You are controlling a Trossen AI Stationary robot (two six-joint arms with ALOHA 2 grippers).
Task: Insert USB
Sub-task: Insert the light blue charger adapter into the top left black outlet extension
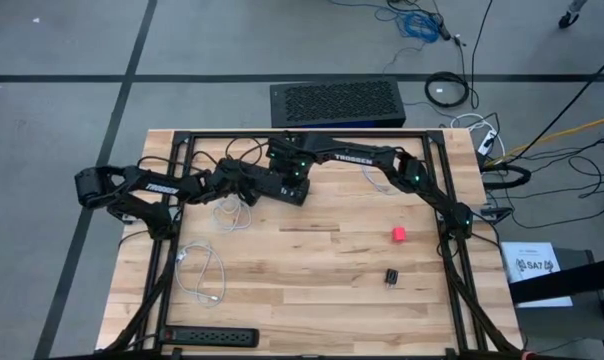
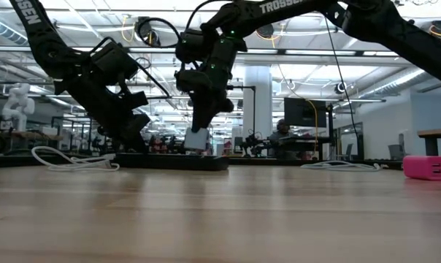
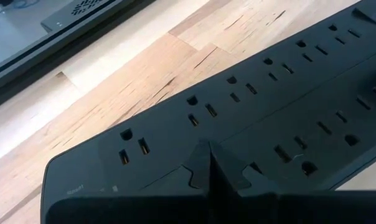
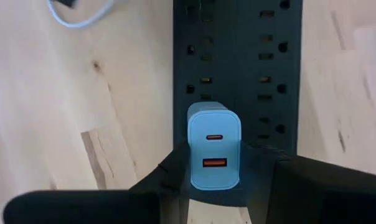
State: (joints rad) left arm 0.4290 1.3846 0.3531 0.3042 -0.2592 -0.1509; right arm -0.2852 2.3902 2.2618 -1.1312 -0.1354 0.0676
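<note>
Two grippers are at work, both over the black power strip [image 1: 267, 186] at roughly 12 o'clock on the table [image 1: 312, 290]. My right gripper [image 4: 214, 163] is clamped on a pale blue USB charger [image 4: 214, 146], its port face turned up toward my wrist, and the low view shows the charger [image 2: 197, 139] standing upright with its base at, or just above, the strip's top; whether the prongs are seated I cannot tell. The strip [image 4: 238, 68] runs away from my right fingers along its long axis, outlet rows in line with the charger. My left gripper [image 3: 208, 169] is pinched shut with nothing between the fingers, its tips resting on or just over the strip's near end [image 3: 250, 124], probably to brace it. A white cable [image 1: 204, 268] lies toward 7 o'clock, apart from both arms; the left arm is nearer to it.
</note>
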